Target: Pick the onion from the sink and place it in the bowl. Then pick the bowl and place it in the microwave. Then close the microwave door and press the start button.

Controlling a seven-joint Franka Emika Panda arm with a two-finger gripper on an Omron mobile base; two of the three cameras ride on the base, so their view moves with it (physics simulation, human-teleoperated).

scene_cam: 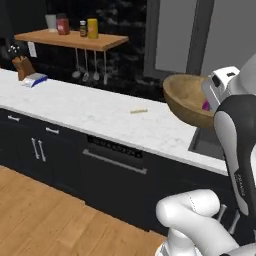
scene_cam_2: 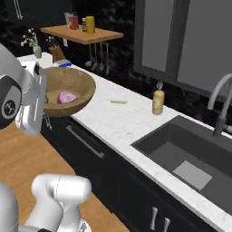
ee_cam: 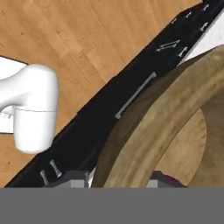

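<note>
The white stone counter (scene_cam_2: 122, 120) runs the length of the room over dark cabinets (scene_cam: 60, 150), with the sink (scene_cam_2: 190, 158) sunk into it and standing empty under its curved faucet (scene_cam_2: 219, 104). The microwave is nowhere I can spot from here, so there is travel left before the bowl gets set down.

The bowl (scene_cam_2: 68, 90) hangs in the air off the counter's front edge, over the wooden floor (scene_cam: 45, 215), tipped so its open side leans toward the arm. The gripper (ee_cam: 119, 180) has it by the rim, one finger inside and one outside, jaws pinched on the wooden wall at a middling width. That is a thin hold on a wide, heavy thing, all its weight out to one side of the fingers. I judge the main danger is the bowl pivoting in the pinch or sliding out, and with nothing but floor beneath, a slip means a drop.

The soap bottle (scene_cam_2: 158, 102) and a small yellow stick (scene_cam_2: 118, 101) on the counter sit well clear of the bowl and look like no threat.

The onion (scene_cam_2: 66, 97) lies inside the bowl, low against the wall nearest the gripper. It is loose and round, so a quick swing or more tilt could roll it over the rim.
</note>
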